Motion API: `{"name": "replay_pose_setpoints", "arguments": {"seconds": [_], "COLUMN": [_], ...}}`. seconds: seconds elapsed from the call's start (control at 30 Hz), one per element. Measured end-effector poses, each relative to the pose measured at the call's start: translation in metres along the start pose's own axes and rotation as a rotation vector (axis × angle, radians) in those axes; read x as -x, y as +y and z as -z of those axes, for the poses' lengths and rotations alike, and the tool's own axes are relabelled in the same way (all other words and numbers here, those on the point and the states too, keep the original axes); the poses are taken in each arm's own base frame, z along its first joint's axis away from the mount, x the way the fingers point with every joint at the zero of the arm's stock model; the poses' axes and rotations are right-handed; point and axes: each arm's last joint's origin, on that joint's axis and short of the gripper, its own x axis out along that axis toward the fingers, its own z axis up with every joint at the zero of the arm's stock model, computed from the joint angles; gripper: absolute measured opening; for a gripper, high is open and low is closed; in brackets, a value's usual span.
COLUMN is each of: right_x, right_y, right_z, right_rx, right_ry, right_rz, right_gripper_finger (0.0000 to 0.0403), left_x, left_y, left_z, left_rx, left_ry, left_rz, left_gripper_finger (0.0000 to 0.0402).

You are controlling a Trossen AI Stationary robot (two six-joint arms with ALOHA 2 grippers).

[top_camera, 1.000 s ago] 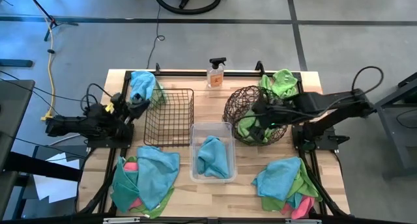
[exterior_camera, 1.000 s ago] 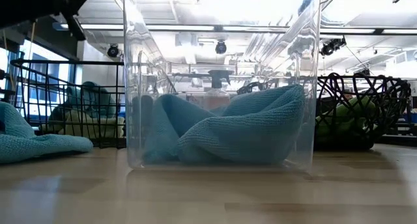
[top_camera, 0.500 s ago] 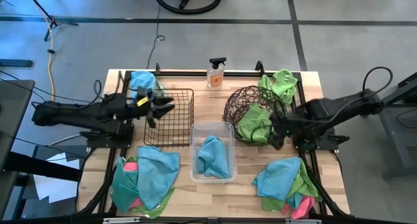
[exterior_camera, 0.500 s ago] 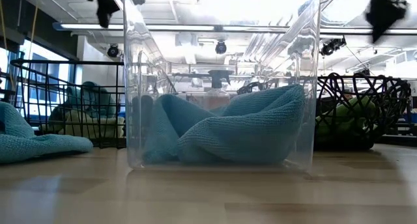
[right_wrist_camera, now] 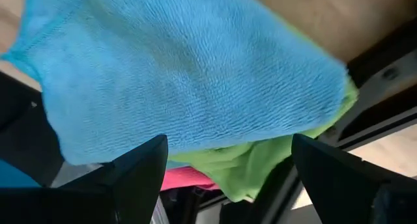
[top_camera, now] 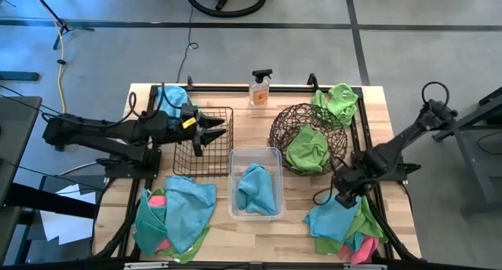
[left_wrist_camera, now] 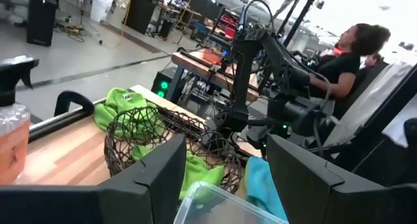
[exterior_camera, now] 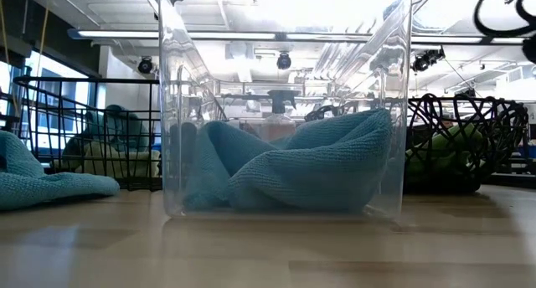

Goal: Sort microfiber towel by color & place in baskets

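Towels lie in several places on your table, so look at each one. In the clear plastic tub at the middle you have one teal-blue towel, crumpled on the bottom; the low view shows it pressed against the near wall. The round woven basket holds a lime green towel. The black wire basket has no cloth inside that you can see from above.

Your left gripper hangs over the wire basket, near its rim on the side toward the tub. Its fingers stand apart and nothing is between them; the left wrist view looks through the gap toward the woven basket and a seated person beyond the table.

Your right gripper is low over the mixed pile at the front right corner, just above a teal-blue towel that lies on top of green and pink cloths. Its fingers are spread wide above this cloth and they do not yet grasp it.

More towels wait at the corners: a teal-blue heap with pink and green under it at the front left, a teal-blue one at the back left, and a green one at the back right, hanging beside the woven basket. A spray bottle stands at the back edge, between the two baskets.
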Motion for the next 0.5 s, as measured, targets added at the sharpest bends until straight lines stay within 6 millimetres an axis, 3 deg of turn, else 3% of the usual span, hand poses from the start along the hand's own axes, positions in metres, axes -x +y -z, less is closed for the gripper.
{"name": "replay_pose_setpoints", "arguments": {"seconds": [0.5], "right_x": [-0.037], "right_y": [0.028], "right_z": [0.007], "right_rx": [-0.368], "right_ry": [-0.069], "right_rz": [0.01], "right_gripper_finger": [0.0323], "left_x": [0.007], "left_y": [0.004], "left_z": [-0.011], "left_rx": [-0.154], "left_ry": [-0.005], "left_rz": [-0.021], "left_gripper_finger": [0.02]}}
